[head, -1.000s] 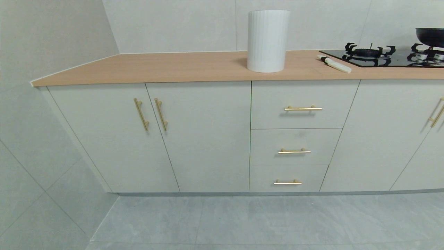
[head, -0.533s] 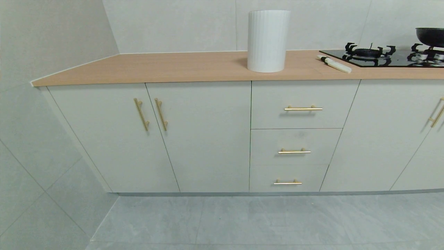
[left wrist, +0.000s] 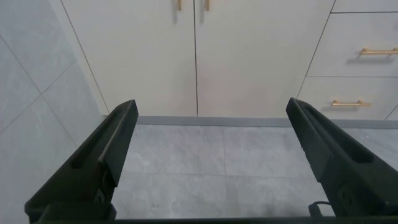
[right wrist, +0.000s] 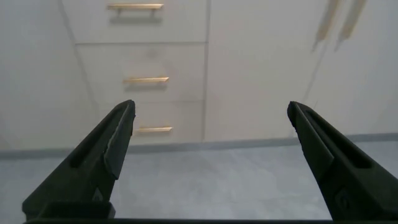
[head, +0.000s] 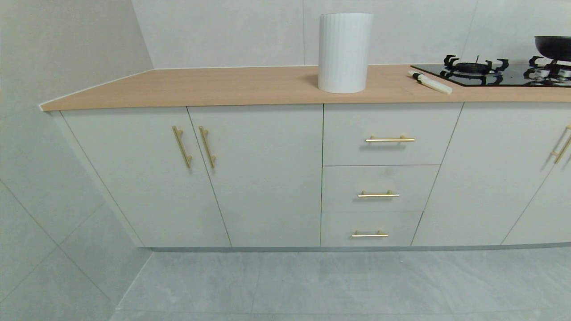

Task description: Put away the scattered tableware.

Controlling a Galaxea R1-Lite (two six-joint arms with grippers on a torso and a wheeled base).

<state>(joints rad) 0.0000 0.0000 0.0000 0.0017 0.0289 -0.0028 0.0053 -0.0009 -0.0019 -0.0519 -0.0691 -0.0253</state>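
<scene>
From where I stand, the biggest thing is the long table [head: 223,87], a smooth pale-wood top over matte off-white cupboards [head: 267,178] and a stack of three drawers [head: 383,178], all shut. At its right end a glossy black glass hob [head: 513,76] is set in, with black pan supports and a dark pan [head: 553,44] on the far burner. A tall white canister [head: 344,53], ribbed up and down and seemingly open at the top, stands upright mid-table.

The one loose piece I can pick out is what looks like a knife [head: 430,82], lying flat on the table between the canister and the hob's near corner, close to the glass but apart from it. It is slim and cream-coloured with a dark band near the far end. I'd guess it is light and stiff with a slick finish, so it could skid or pivot if pinched at one tip. Across the middle of its length, or on the handle, seems the safest hold. Thin brass bar handles [head: 390,139] front the drawers.

Both arms hang low over the grey tiled floor [head: 312,285]. The left gripper [left wrist: 211,107] and right gripper [right wrist: 210,106] have their jaws spread wide, holding nothing, well away from the knife.
</scene>
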